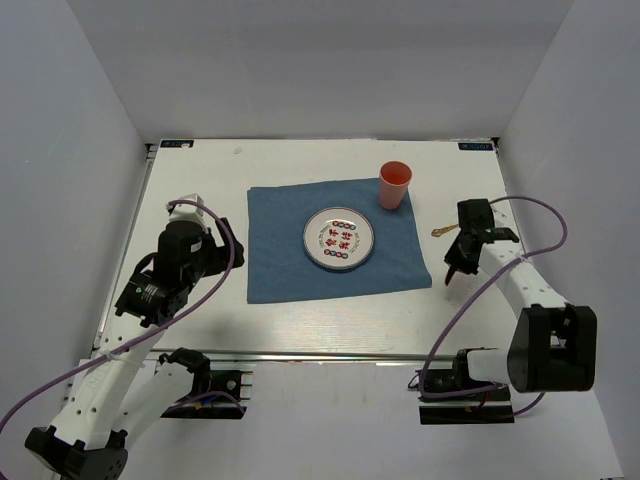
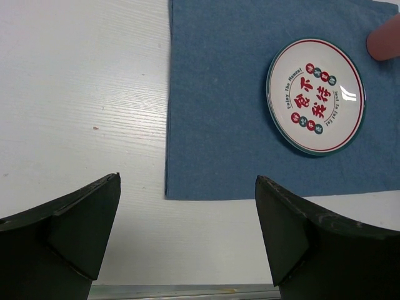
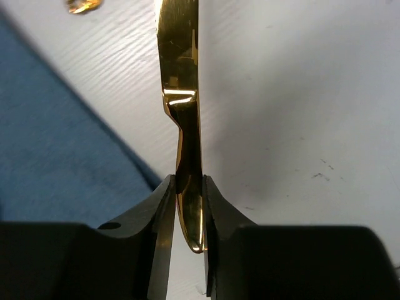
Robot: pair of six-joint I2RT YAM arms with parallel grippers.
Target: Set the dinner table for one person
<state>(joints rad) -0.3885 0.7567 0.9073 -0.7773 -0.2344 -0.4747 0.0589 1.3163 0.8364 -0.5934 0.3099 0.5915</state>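
The bench is the big white top that fills the floor of the walled cell, with a metal rail down its left edge and along the near side. Everything else rests on it or hangs over it.

At the left, the left tool is released. Its two dark fingers stand wide apart with nothing between them, over bare bench near the left near corner of the cloth.

Next comes a blue cloth placemat, lying flat around the middle of the bench. A round white plate with red characters and a dark rim line sits on the placemat, a little right of its centre. A salmon-pink cup stands upright at the far right corner of the placemat, near the plate but apart from it.

To the right of the placemat, over bare bench, the right tool is clenched on a gold utensil. The utensil is seen edge-on and looks like a knife. The fingers pinch its rounded end, and the rest runs straight out ahead of them. Whether the utensil touches the bench cannot be told. A small gold glint also shows at the top edge of the right wrist view, too cropped to identify.
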